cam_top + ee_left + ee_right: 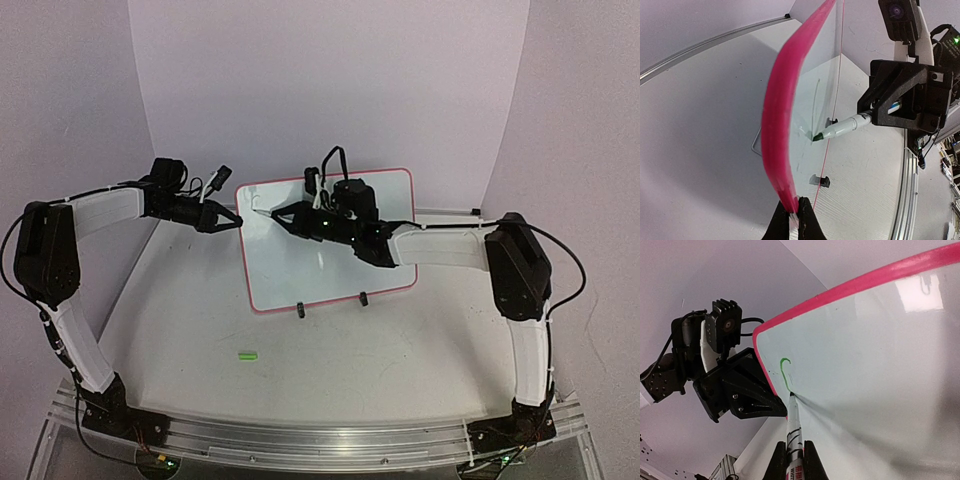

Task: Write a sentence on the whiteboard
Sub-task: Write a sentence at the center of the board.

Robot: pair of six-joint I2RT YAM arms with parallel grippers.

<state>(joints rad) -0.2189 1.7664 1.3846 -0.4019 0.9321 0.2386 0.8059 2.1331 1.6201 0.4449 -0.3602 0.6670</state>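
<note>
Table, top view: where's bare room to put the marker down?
Bare table between the whiteboard and the arm bases, right of the small green piece. Crowded at the board's upper-left corner: left tool grips the frame, right tool holds the marker there.

No legible text; print on the marker (793, 440) is blurred; the whiteboard (880, 365) bears one green hooked stroke (784, 370).

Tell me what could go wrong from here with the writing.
1. The left gripper pinches the whiteboard only by its thin pink frame at one edge; a push from the marker could twist it loose.
2. The board rests on two small clip feet; harder pressing may tip it backward.
3. The marker might slide in the right gripper, breaking the green stroke.
</note>
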